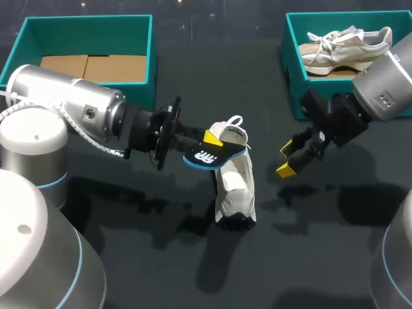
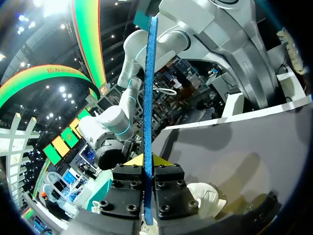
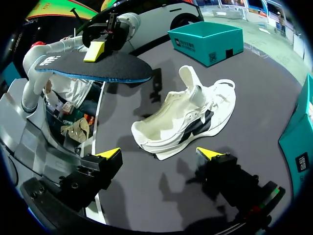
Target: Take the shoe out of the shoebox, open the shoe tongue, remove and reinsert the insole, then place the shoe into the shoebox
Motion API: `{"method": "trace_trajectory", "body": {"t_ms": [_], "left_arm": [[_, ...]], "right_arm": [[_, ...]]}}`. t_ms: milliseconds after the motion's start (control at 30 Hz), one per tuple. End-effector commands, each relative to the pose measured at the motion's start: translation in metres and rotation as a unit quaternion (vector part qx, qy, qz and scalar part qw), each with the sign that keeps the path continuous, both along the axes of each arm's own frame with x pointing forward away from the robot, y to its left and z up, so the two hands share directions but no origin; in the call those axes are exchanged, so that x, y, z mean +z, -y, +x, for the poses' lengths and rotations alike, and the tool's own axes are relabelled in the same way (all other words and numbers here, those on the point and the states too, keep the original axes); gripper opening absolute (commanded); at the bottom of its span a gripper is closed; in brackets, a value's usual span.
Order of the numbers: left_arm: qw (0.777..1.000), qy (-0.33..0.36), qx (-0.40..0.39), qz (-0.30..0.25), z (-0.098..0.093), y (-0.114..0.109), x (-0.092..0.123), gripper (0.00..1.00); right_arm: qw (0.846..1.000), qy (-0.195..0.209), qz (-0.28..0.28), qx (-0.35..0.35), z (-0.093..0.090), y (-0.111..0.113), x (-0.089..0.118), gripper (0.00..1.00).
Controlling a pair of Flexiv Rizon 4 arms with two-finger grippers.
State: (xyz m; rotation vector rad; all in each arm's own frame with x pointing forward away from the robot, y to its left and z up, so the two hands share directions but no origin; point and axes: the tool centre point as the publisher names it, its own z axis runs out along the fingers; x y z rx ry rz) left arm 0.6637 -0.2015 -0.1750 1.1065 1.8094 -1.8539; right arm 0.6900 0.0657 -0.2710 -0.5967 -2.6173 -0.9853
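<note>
A white shoe (image 1: 235, 187) lies on the dark table, its tongue lifted; in the right wrist view the shoe (image 3: 186, 117) stands upright just ahead of my fingers. Above its opening my left gripper (image 1: 209, 147) is shut on a black insole (image 1: 203, 156) with a blue edge. In the left wrist view the insole (image 2: 148, 98) runs edge-on out from between the fingers of the left gripper (image 2: 147, 164), with the shoe (image 2: 205, 197) below. My right gripper (image 1: 291, 159) hovers open to the shoe's right, holding nothing; its yellow tips straddle the right gripper (image 3: 160, 154) gap before the shoe's sole.
A teal shoebox (image 1: 293, 71) at the back right holds a second, beige shoe (image 1: 344, 46). Another teal box (image 1: 87, 22) with cardboard inside stands at the back left; the same box (image 3: 205, 41) shows beyond the shoe in the right wrist view.
</note>
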Motion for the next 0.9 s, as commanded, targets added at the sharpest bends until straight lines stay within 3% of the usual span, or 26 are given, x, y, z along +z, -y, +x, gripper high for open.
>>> {"method": "trace_trajectory", "body": {"t_ms": [33, 100, 333, 500, 900], "left_arm": [[1.0, 0.001, 0.001, 0.001, -0.001, 0.0, 0.0, 0.0], [1.0, -0.018, 0.003, 0.003, -0.008, -0.002, -0.004, 0.0], [0.996, -0.078, 0.052, -0.004, -0.03, -0.002, -0.018, 0.0], [0.989, -0.128, 0.071, -0.006, -0.038, 0.001, -0.026, 0.0], [0.989, -0.129, 0.076, 0.0, -0.041, 0.006, -0.026, 0.0]], "right_arm": [[1.0, 0.001, -0.001, -0.001, -0.002, 0.0, 0.0, 1.0], [1.0, 0.001, -0.001, -0.001, -0.002, 0.0, 0.0, 1.0], [0.995, 0.06, -0.031, 0.067, -0.011, -0.008, -0.026, 1.0], [0.992, 0.07, -0.056, 0.09, -0.012, -0.016, -0.048, 1.0], [0.988, 0.077, -0.073, 0.112, -0.015, -0.015, -0.053, 1.0]]}}
